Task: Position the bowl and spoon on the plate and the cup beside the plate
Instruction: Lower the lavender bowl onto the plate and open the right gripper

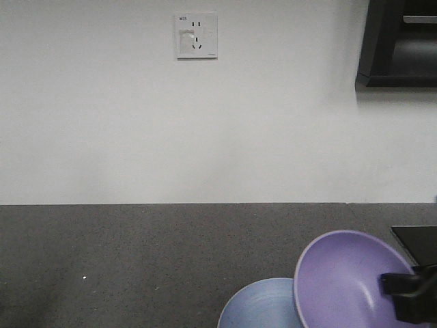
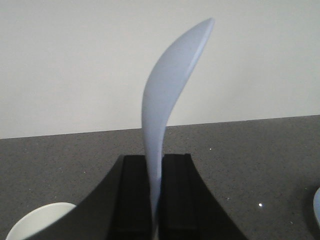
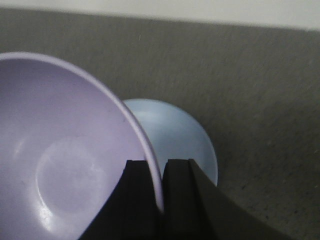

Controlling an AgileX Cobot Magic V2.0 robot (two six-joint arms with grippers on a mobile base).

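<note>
My left gripper [image 2: 156, 165] is shut on the handle of the pale blue spoon [image 2: 167, 95], which stands upright above the dark counter. The cup's white rim [image 2: 37, 220] shows at the bottom left of the left wrist view. My right gripper [image 3: 161, 167] is shut on the rim of the lavender bowl [image 3: 65, 155], holding it tilted in the air. In the front view the bowl [image 1: 345, 280] hangs just right of and over the pale blue plate [image 1: 263, 307], with the right gripper [image 1: 410, 290] at its right edge. Beyond the bowl, the plate [image 3: 175, 135] lies on the counter.
The dark speckled counter [image 1: 136, 260] runs back to a white wall with a socket [image 1: 196, 35]. A black cabinet [image 1: 399, 44] hangs at the upper right. A flat black object [image 1: 418, 242] lies on the counter at the right edge.
</note>
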